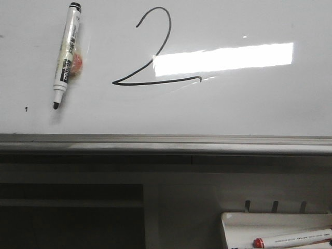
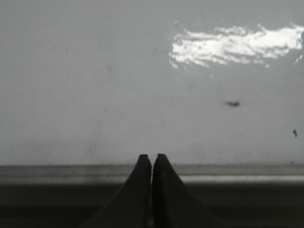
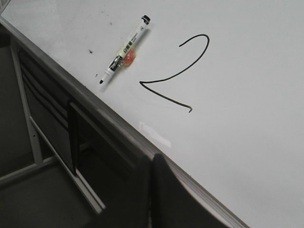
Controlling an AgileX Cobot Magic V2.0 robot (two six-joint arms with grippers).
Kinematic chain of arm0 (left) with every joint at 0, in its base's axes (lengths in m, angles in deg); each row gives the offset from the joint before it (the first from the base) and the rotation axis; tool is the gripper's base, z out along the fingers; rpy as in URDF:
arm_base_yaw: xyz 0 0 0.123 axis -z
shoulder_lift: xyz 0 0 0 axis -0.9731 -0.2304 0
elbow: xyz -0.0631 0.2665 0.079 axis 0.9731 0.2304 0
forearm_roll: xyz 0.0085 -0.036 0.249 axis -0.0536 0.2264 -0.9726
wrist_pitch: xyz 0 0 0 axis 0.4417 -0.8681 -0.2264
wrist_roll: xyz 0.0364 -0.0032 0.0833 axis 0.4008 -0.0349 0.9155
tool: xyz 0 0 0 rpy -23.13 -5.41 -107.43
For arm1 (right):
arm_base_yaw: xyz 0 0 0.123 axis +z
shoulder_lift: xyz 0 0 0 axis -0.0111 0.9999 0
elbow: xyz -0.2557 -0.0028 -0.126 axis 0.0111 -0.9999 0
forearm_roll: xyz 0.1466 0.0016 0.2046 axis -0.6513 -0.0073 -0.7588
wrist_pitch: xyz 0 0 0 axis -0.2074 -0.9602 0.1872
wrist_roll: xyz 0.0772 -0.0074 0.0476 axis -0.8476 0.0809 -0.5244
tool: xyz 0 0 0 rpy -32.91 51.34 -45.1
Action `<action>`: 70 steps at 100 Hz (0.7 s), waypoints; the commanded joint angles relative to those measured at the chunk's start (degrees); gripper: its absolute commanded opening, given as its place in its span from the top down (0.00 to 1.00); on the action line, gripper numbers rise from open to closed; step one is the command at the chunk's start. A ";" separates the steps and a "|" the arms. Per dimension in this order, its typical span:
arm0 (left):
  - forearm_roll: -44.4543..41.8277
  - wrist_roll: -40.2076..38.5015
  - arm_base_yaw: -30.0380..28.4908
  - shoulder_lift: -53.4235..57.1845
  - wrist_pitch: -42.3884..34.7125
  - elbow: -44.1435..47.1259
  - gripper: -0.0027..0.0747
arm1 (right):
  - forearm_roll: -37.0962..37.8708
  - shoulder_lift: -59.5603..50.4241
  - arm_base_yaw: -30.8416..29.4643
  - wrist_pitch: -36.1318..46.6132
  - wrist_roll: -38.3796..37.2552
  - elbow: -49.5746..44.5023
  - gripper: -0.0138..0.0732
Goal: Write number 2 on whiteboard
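A large black hand-drawn number 2 [image 1: 150, 57] stands on the glossy whiteboard [image 1: 259, 104], left of a bright light reflection; the right wrist view shows the number 2 [image 3: 178, 73] too. A black-tipped marker [image 1: 66, 54] with a white barrel clings to the board left of the digit, uncapped, tip down; in the right wrist view the marker [image 3: 125, 50] sits apart from my fingers. My left gripper [image 2: 152, 156] is shut and empty before the board's lower rail. My right gripper [image 3: 152, 159] is shut and empty by the rail, well away from the marker.
A grey metal rail [image 1: 166, 144] runs under the board. Below at the right a small white tray [image 1: 233, 228] holds a red-capped marker [image 1: 293, 239]. A small black dot [image 1: 26, 108] marks the board at lower left. Dark shelving [image 1: 72, 212] lies beneath.
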 commanded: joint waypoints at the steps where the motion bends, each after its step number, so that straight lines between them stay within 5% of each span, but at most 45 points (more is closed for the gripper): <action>1: -0.33 -1.15 -0.20 1.58 1.35 0.59 0.99 | 0.31 0.40 -0.39 4.48 0.33 1.50 0.92; 70: -1.92 -1.32 -0.20 1.58 2.44 0.60 0.99 | 0.31 0.40 -0.39 4.48 0.33 1.50 0.92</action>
